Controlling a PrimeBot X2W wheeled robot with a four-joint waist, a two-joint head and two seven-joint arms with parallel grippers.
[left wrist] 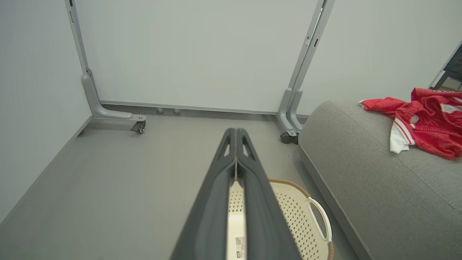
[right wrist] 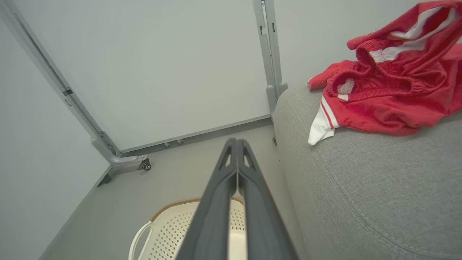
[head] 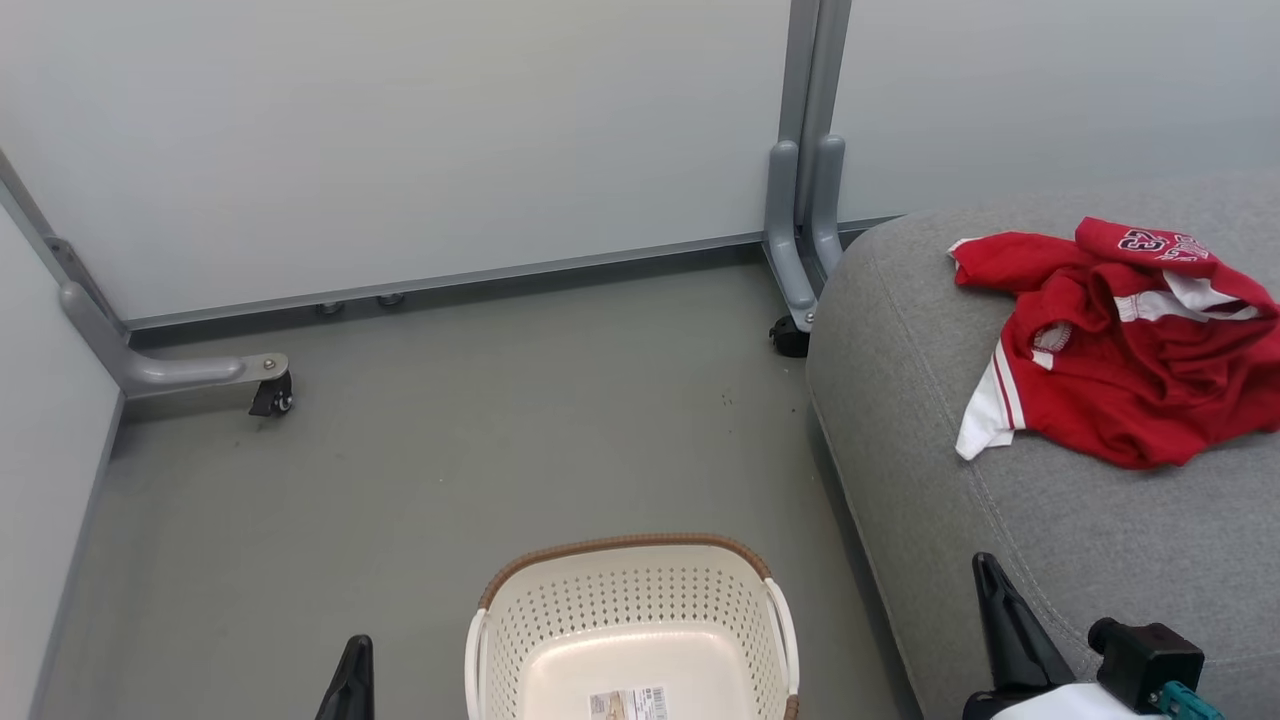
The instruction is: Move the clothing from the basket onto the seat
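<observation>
The clothing (head: 1120, 360), a crumpled heap of red sports fabric with white trim and a white number showing on top, is lying on the seat (head: 1000, 540), up on its flat top toward the far right corner and a little way in from the rounded left edge. How many pieces are making up the heap cannot be told for certain, though the right wrist view is showing an elastic waistband among the folds as well as a white-edged hem. The basket (head: 620, 545) is sitting on the grey floor (head: 450, 450) just beside the seat's left edge, and the part of its inside in view is showing bare cream plastic and a paper label (head: 628, 703), with no fabric. Judging from this, the task is looking finished or very nearly so, with nothing visibly left to lift out. The left gripper (left wrist: 236, 134) is hovering above the floor to the left of the basket with its two dark fingers pressing together and gripping nothing. The right gripper (right wrist: 237, 143) is hanging by the seat's near left corner, to the right of the basket, its fingers likewise closing flat against each other and carrying nothing. The clothing is lying well apart from both pairs of fingers, farther along the seat and to the right.
</observation>
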